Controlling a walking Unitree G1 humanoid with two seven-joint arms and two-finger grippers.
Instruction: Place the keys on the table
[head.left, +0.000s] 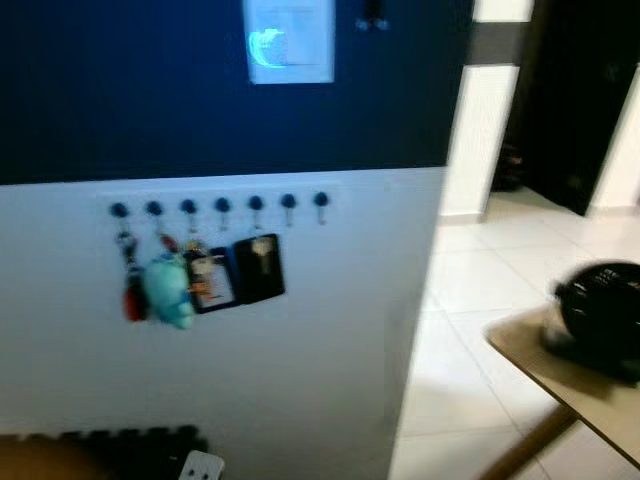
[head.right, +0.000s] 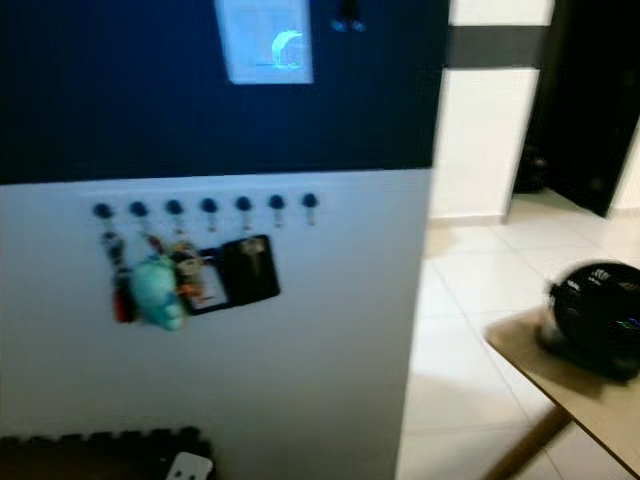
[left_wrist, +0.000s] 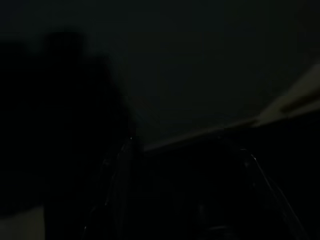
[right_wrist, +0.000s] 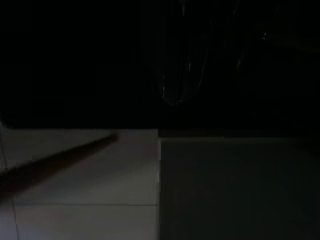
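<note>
— Where are the keys?

— The bunch of keys with a teal plush charm hangs from the row of dark round wall hooks on the white lower wall, just beside a black card holder.

— And the table?

— The tan wooden table stands at my right, well apart — a black rounded object, blurred, on it.

— Your pincers?

— Too dark; I cannot tell how either stands.

Wooden table, black helmet on top.
</note>
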